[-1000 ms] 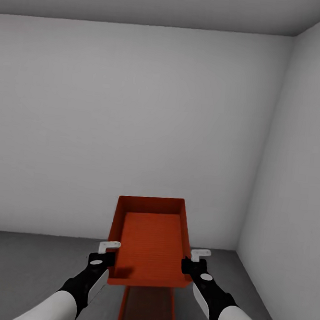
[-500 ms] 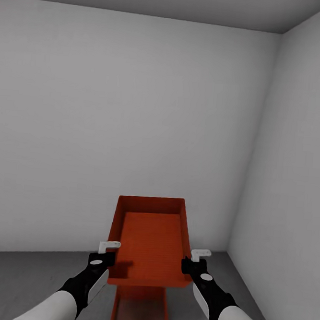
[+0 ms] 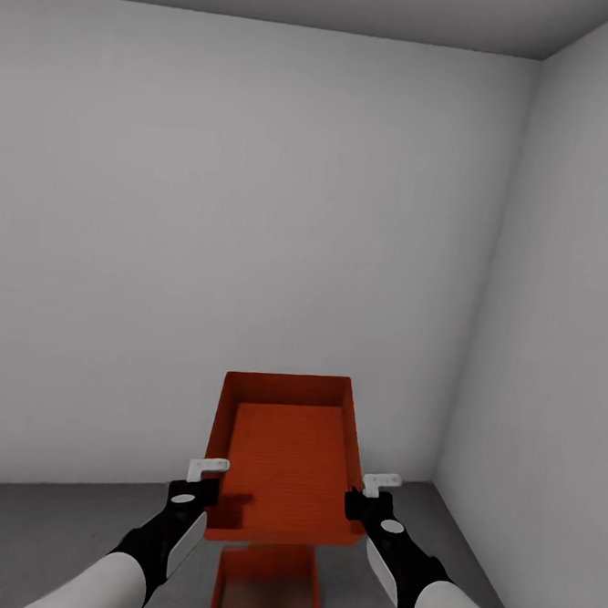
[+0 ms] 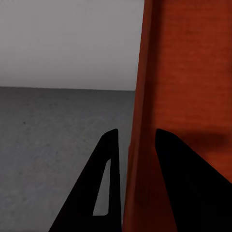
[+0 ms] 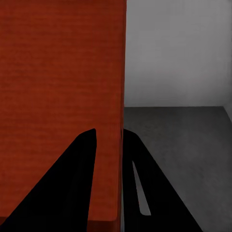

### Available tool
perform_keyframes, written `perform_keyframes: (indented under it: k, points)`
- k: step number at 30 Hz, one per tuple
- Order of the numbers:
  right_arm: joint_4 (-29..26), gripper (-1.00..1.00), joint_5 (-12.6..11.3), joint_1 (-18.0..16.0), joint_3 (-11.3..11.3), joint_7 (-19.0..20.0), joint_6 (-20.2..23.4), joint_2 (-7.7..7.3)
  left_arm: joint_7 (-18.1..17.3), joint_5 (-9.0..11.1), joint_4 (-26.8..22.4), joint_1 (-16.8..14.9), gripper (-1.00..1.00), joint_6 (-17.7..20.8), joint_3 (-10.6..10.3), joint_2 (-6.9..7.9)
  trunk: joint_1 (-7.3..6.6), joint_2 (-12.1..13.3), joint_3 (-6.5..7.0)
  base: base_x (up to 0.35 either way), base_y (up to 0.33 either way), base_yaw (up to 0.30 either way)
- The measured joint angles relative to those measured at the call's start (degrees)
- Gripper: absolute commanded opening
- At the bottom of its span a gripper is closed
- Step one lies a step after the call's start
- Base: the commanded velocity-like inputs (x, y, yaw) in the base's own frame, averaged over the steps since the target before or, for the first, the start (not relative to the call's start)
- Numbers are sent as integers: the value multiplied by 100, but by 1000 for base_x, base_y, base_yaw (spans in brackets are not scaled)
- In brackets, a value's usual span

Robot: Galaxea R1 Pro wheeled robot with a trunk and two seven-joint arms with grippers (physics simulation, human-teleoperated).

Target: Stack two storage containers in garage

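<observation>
I hold a red-orange storage container [image 3: 284, 458] in the air in front of me, tilted so its open top faces me. My left gripper [image 3: 200, 488] is shut on its left wall [image 4: 145, 121], and my right gripper [image 3: 361, 502] is shut on its right wall [image 5: 116, 121], one finger on each side of the thin wall. Directly below it, a second storage container [image 3: 265, 586] rests on the dark grey concrete floor [image 3: 39, 539] of the garage, partly hidden by the held one.
A plain grey-white wall [image 3: 254, 245] stands close ahead and another wall [image 3: 556, 360] closes the right side, meeting in a corner. Open concrete floor [image 4: 48, 135] lies to the left of the containers.
The view swung to the right over the last second, so the corner and the lower container shifted left in the picture. The held container and both grippers kept their places.
</observation>
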Motion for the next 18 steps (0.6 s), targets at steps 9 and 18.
perform_keyframes:
  k: [9, 18]
  points:
    - [0, -100, -7, -1, -1, 17, 6, -8, 10, -4, -5, 2, -100, 11, 1, -7, 1, 0, 0, 266, 0, 30]
    - [0, -100, -5, -1, -5, 26, 1, -13, 9, -23, -5, 2, -100, 7, 22, -16, 3, 0, 0, 24, 0, 249]
